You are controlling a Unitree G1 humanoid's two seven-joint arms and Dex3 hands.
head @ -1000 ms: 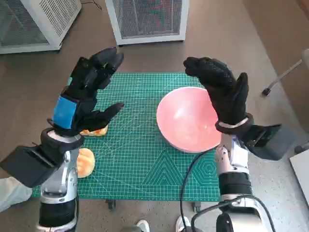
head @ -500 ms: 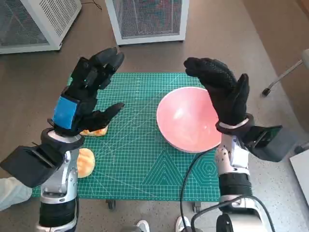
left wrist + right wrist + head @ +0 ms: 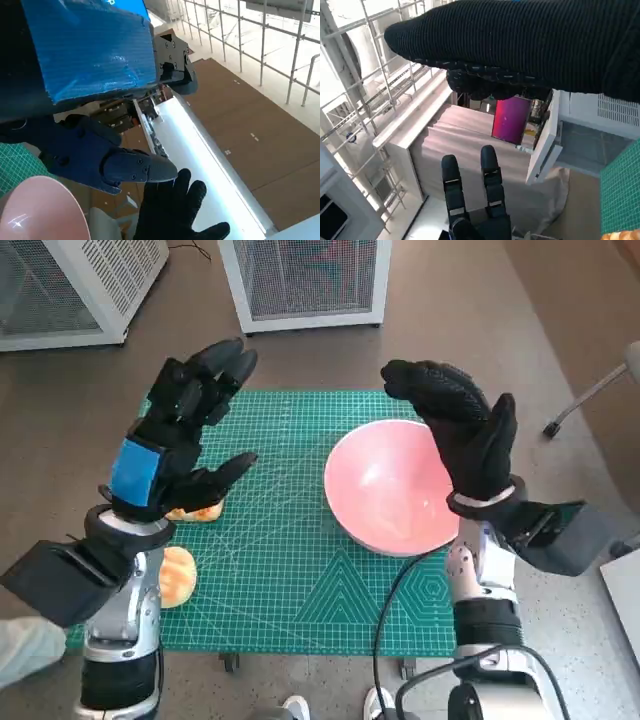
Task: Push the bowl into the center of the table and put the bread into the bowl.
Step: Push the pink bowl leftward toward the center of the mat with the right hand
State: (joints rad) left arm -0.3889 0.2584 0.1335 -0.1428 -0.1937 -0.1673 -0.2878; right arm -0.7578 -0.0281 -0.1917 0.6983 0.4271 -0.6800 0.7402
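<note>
Nothing has moved; the pink bowl (image 3: 385, 487) holds nothing.

Green cutting mat (image 3: 300, 570) over the table, two white mesh-fronted units (image 3: 305, 275) on the brown floor (image 3: 470, 320) beyond.

The head view is evenly lit and sharp, with soft, faint shadows. The pink bowl (image 3: 388, 486) has small shiny spots. Straight lines bend a little near the edges. In both wrist views, strong daylight pours through big windows and washes them out white, and the close hand looks dark and a bit blurry.
</note>
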